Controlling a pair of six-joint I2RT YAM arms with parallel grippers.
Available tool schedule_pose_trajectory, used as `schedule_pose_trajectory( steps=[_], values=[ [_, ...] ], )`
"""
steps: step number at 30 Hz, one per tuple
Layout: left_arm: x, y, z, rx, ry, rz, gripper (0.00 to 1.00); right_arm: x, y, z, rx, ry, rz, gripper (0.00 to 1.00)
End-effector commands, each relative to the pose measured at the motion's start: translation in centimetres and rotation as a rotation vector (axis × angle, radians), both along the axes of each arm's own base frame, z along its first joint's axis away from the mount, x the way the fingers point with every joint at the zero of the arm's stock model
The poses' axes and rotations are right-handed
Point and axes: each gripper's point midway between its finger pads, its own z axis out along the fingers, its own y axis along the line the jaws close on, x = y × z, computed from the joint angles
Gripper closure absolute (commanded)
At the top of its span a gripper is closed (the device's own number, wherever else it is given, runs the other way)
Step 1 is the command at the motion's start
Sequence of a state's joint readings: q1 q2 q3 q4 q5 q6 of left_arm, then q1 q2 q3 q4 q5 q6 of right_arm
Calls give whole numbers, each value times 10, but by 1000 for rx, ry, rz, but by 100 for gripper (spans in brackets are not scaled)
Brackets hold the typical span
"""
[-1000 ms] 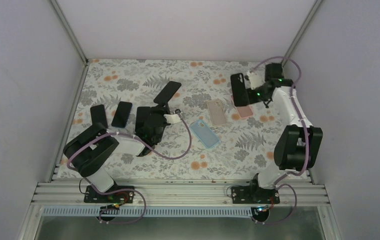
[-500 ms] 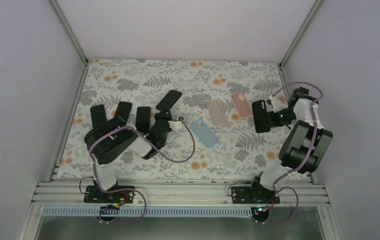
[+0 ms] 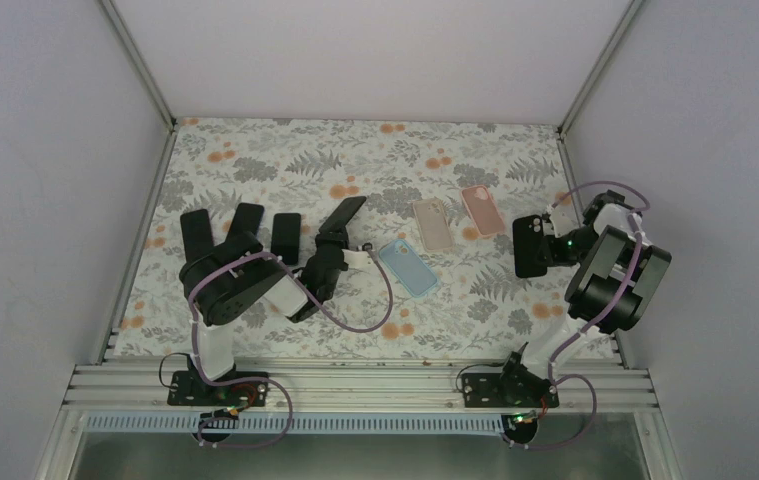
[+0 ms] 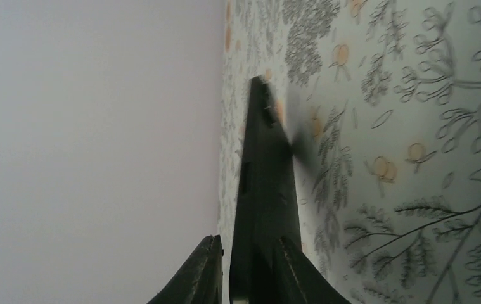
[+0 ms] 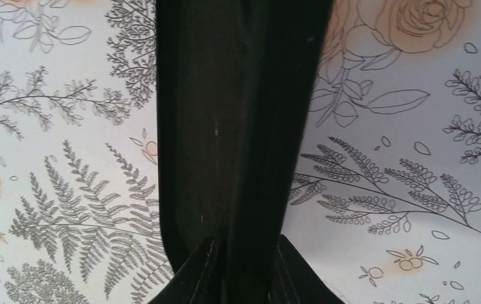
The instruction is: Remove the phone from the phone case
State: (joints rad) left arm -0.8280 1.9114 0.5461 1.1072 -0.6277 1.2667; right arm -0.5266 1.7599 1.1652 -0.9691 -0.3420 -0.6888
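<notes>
The left hand (image 4: 248, 240) has a black phone (image 4: 266, 190) edge-on between its fingers: one finger touches it and the other stands a sliver off, so I cannot tell whether it grips. The phone sits tilted over the bench (image 3: 255, 160), just beside a row of black phones (image 3: 245, 222). The right hand (image 5: 246, 240) is nearly closed but opening, letting go of the black case (image 5: 237, 114) near the bench's right edge. A blue case (image 3: 410, 267), a beige case (image 3: 433, 223) and a pink case (image 3: 482, 210) lie flat between the arms

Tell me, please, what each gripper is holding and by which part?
The left gripper has a black phone between its fingers at its near end, though I cannot tell whether it grips; the right gripper is letting go of a black case at its near edge.
</notes>
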Motion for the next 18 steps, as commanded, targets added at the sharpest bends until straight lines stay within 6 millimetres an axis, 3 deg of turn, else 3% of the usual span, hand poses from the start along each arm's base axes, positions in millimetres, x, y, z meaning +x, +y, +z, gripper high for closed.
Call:
schedule_pose_trajectory(
  steps=[1,4,8,13,16,18],
  values=[
    [-4,-18,-8,-18,61,-65,76,-5,-16,-16,-46,27,-8,81],
    [-13,-25,-19,-3,112,-101,70,-5,-21,-16,-63,29,-11,75],
    [-27,-32,-32,7,182,-141,52,-5,-29,-15,-99,34,-14,63],
    [-40,-41,-48,26,276,-163,42,-5,-32,-12,-117,37,-8,51],
    [-56,-50,-51,17,356,-219,25,-5,-41,-3,-179,21,-14,38],
    [-63,-58,-42,-22,417,-244,16,0,-48,11,-224,-12,-18,25]
  ],
)
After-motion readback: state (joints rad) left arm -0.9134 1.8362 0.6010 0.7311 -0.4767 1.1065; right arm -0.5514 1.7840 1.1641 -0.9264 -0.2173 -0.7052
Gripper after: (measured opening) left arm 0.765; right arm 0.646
